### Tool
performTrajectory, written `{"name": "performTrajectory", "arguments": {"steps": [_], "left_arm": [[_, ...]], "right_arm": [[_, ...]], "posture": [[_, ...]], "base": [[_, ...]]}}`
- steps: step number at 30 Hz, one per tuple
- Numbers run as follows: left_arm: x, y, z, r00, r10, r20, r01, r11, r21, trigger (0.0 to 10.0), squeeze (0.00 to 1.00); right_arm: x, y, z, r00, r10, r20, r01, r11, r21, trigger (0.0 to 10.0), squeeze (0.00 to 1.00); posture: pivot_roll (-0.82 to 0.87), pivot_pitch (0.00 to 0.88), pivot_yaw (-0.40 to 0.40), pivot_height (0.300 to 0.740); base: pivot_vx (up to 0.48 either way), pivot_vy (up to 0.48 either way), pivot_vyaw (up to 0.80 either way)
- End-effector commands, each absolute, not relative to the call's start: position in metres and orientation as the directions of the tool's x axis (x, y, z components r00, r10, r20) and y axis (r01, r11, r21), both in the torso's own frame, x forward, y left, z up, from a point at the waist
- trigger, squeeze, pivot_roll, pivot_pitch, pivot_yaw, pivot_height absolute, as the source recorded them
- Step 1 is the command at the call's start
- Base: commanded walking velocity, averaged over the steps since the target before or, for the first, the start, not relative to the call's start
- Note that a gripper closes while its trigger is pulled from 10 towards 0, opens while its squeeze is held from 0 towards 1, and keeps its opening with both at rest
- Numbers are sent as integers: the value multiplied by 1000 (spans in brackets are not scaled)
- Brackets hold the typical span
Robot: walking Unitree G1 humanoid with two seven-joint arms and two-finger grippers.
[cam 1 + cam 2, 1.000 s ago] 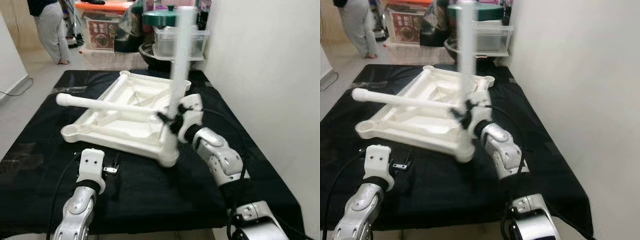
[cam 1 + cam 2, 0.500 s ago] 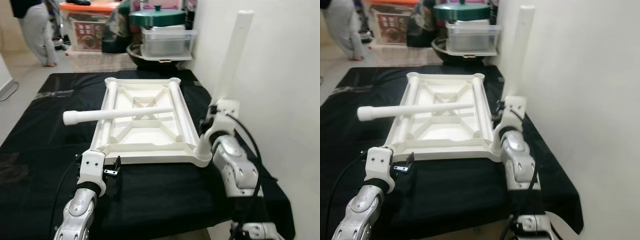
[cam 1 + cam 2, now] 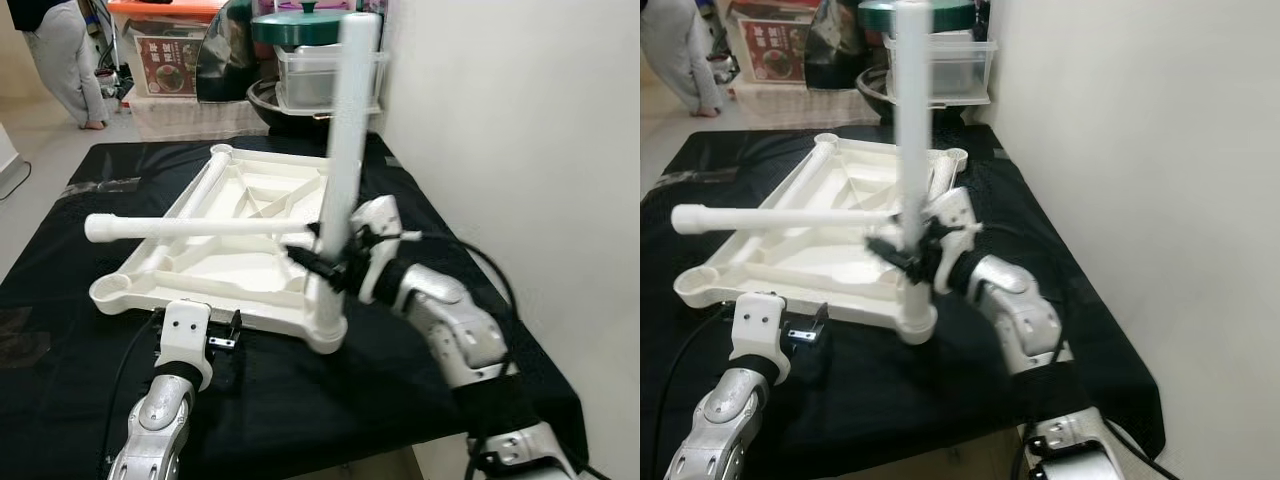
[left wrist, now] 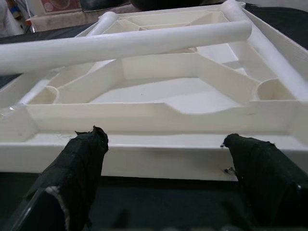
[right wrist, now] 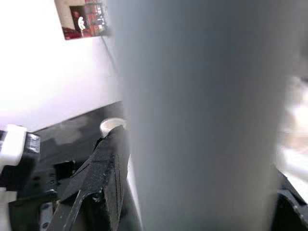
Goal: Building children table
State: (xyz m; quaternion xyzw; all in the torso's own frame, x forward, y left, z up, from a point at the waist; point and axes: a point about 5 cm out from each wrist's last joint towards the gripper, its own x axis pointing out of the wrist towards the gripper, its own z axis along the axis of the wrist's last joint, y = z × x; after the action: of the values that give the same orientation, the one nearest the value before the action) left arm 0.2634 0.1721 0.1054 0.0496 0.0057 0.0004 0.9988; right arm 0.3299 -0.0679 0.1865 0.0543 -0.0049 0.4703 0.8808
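An upturned white plastic tabletop (image 3: 240,270) lies on the black-covered table (image 3: 300,420). One white leg (image 3: 345,130) stands upright in its near right corner socket, and my right gripper (image 3: 330,262) is shut on that leg low down; the same leg (image 5: 202,115) sits between the black fingers (image 5: 108,163) in the right wrist view. A second white leg (image 3: 190,228) lies crosswise on the tabletop. My left gripper (image 3: 222,345) rests open on the cloth just before the tabletop's front edge (image 4: 159,159), its fingers (image 4: 82,159) wide apart.
A white wall (image 3: 500,120) runs close along the table's right side. Behind the table stand clear bins with a green lid (image 3: 320,30) and an orange-lidded box (image 3: 170,50). A person (image 3: 60,50) stands on the floor at the back left.
The tabletop has swung round, its near right corner and upright leg carried left with my right gripper. The left arm has stayed put.
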Motion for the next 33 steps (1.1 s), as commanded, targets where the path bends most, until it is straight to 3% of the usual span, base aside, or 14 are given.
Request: {"name": "performTrajectory", "arguments": {"steps": [1,2,3,4,7,14,15,16,20,21,22,24,25,33], "left_arm": [[261,173,100,1000,8,-30,-4,994,110,10000,0],[261,174,101,1000,13,-27,-10,994,113,10000,0],[261,174,101,1000,13,-27,-10,994,113,10000,0],[260,178,102,999,23,-25,-20,993,115,10000,0],[257,182,101,999,31,-28,-27,992,123,10000,0],[255,181,107,1000,26,-12,-25,993,119,10000,0],[255,181,106,1000,26,-17,-24,992,121,10000,0],[255,181,104,999,23,-23,-20,993,119,10000,0],[255,178,102,999,12,-32,-8,993,118,10000,0],[255,177,101,999,3,-35,1,993,117,10000,0],[256,175,101,999,-7,-36,11,993,119,10000,0],[258,174,101,999,-16,-36,20,993,120,10000,0],[260,175,102,999,-17,-34,21,992,123,10000,0],[262,179,105,1000,5,-21,-2,992,125,10000,0]], "right_arm": [[332,-65,185,560,828,45,-828,555,80,6078,0],[340,-65,180,629,778,15,-774,623,111,3294,0],[340,-65,180,629,778,15,-774,623,111,3294,0],[358,-79,174,808,587,-42,-571,799,186,0,0],[372,-104,162,942,291,-168,-240,933,266,0,0],[355,-162,143,932,-167,-322,193,980,48,0,0],[344,-169,141,918,-214,-334,233,972,16,2627,0],[336,-164,139,923,-166,-347,187,982,29,10000,0],[328,-147,142,952,-29,-306,55,995,77,10000,0],[324,-137,148,965,67,-255,-37,992,120,10000,306],[322,-122,156,956,228,-185,-193,962,192,10000,1000],[320,-100,169,890,447,-94,-412,874,257,10000,961],[319,-92,177,828,559,-45,-532,809,250,10000,0],[310,-79,192,580,814,42,-809,569,149,10000,0]], "posture": [[43,0,-87,740],[43,0,-87,740],[43,0,-87,740],[42,0,-88,740],[41,0,-85,740],[25,0,-79,740],[14,0,-70,740],[0,0,-60,740],[-9,0,-48,740],[-14,0,-39,740],[-13,0,-35,740],[-12,0,-33,740],[-10,0,-35,740],[22,0,-59,740]], "base": [[0,0,0],[0,0,0],[0,0,0],[0,0,0],[0,0,0],[0,0,0],[0,0,0],[0,0,0],[0,0,0],[0,0,0],[0,0,0],[0,0,0],[0,0,0],[0,0,0]]}}
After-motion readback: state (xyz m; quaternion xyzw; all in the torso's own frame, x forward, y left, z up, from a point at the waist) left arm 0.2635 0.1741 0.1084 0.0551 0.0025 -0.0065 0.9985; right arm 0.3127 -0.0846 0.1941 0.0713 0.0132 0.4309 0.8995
